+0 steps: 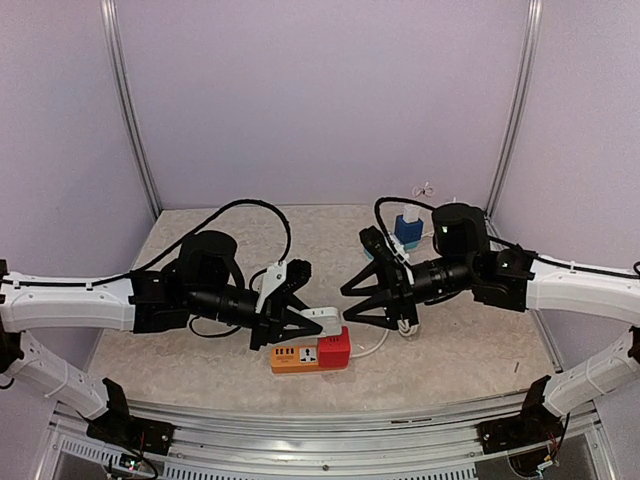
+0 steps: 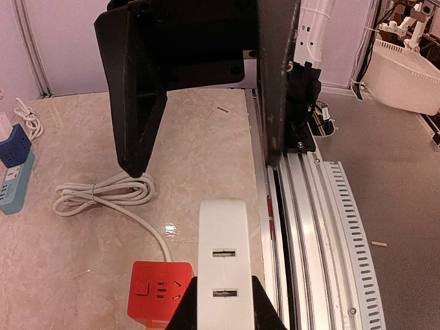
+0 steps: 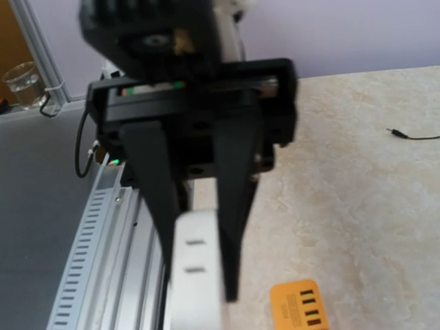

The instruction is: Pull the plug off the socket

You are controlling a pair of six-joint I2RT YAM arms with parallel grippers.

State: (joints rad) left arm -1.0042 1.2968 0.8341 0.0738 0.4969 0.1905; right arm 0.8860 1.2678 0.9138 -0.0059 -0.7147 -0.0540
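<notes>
We find the left gripper (image 2: 224, 306) clamped on the plug (image 2: 221, 240) — rigid, light, slick, already off the socket (image 2: 159, 294); hold its flat sides — right gripper (image 2: 203, 159) gapes empty

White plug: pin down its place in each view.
Top external: white plug lower centre, just above the power strip.
Left wrist: bottom centre, right of the strip's red end.
Right wrist: bottom, left of centre, blurred.
Shared landmark: the power strip; its orange end shows lower right there.
</notes>
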